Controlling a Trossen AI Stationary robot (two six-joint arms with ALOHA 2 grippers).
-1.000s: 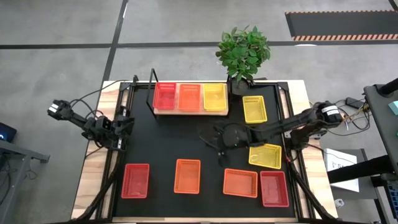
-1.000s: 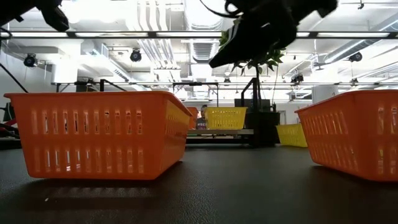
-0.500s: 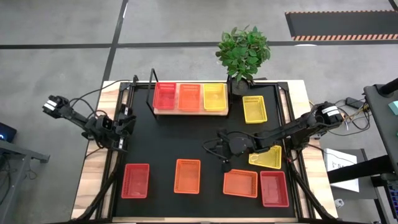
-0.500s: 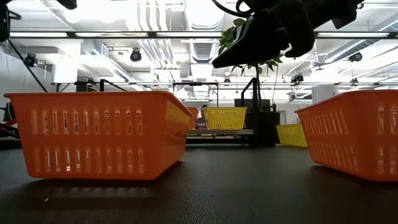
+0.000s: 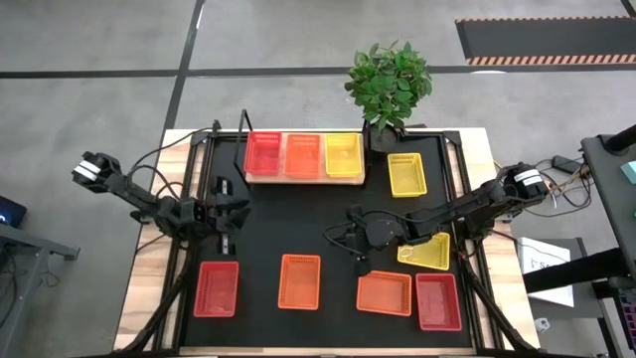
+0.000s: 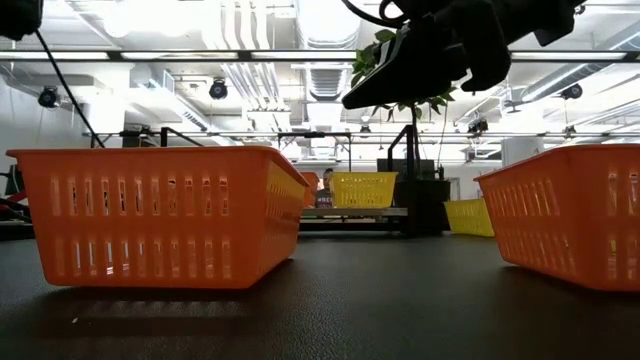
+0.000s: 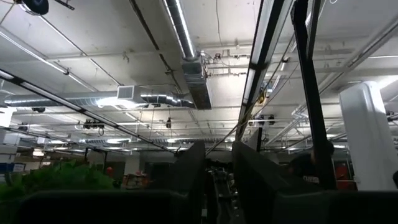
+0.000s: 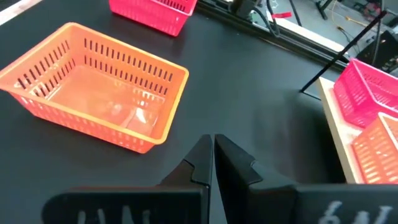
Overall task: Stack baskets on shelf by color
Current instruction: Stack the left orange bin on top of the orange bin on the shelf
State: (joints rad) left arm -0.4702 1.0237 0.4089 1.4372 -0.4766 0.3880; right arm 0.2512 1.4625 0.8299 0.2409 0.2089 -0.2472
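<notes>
Well, the big black table [image 5: 298,224] holds everything. At its far side sits the shelf [image 5: 303,180], and it has one red basket [image 5: 262,153], one orange basket [image 5: 302,154] and one yellow basket [image 5: 344,154] in a row. Six baskets are not stacked yet, so I think the job is only begun.

The right gripper [image 8: 210,146] hangs over the middle of the table. Its fingers are pressed together and hold nothing. Just ahead of the fingers lies a loose orange basket [image 8: 93,84], flat on the table with its open side up. Past that one, farther from the fingers, is a red basket [image 8: 154,11]. Another orange basket [image 5: 384,292] and a tilted yellow basket [image 5: 424,250] lie near that same arm, beside and behind the fingers.

The left gripper [image 7: 217,152] waits by the left edge of the table, close to a loose red basket. It points about level across the table. Its fingers have a narrow gap and nothing is in it.

I think the step now is to pick up an orange basket. To do it well, the right fingers have to open first. Then one finger should go inside the rim and one outside, on a long wall. Pinch gently, because the mesh wall looks thin and bendy. Lift it level so it can drop straight into the orange one on the shelf.
</notes>
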